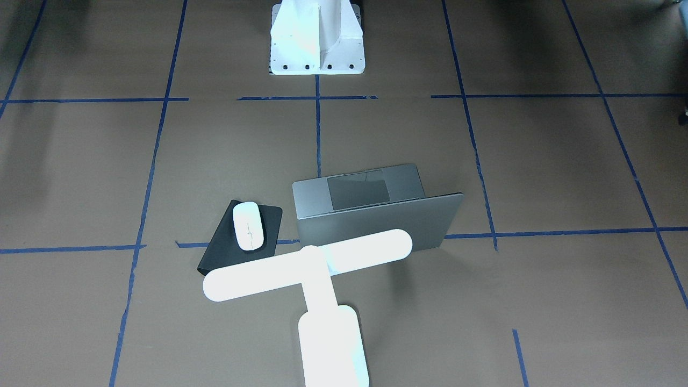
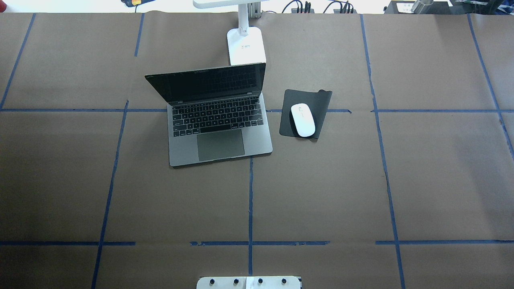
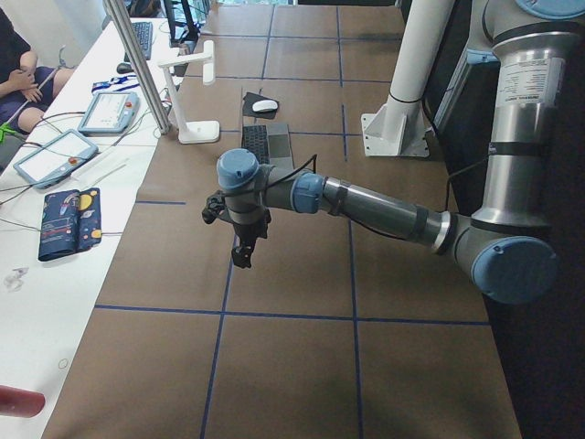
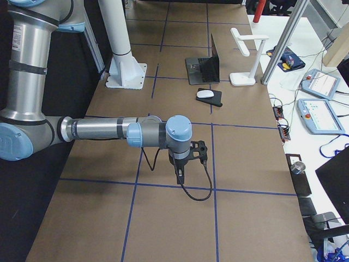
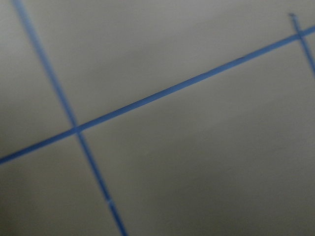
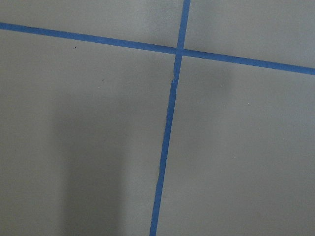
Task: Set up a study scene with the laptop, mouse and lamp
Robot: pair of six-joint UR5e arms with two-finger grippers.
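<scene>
The laptop (image 2: 219, 132) stands open at the table's middle, with its screen towards the robot. The white mouse (image 2: 302, 119) lies on a black mat (image 2: 317, 100) to the right of the laptop. The lamp (image 1: 317, 269) stands behind the laptop, with its base (image 2: 245, 46) at the far edge and its bar over the lid. My left gripper (image 3: 242, 251) hangs over bare paper near the table's left end. My right gripper (image 4: 180, 176) hangs over bare paper near the right end. Both show only in the side views, so I cannot tell whether they are open or shut.
The white finned robot mount (image 1: 317, 37) sits at the near edge. Blue tape lines (image 2: 249, 200) grid the brown paper. A side bench with control tablets (image 4: 322, 84) and cables runs along the far edge. Both wrist views show only paper and tape.
</scene>
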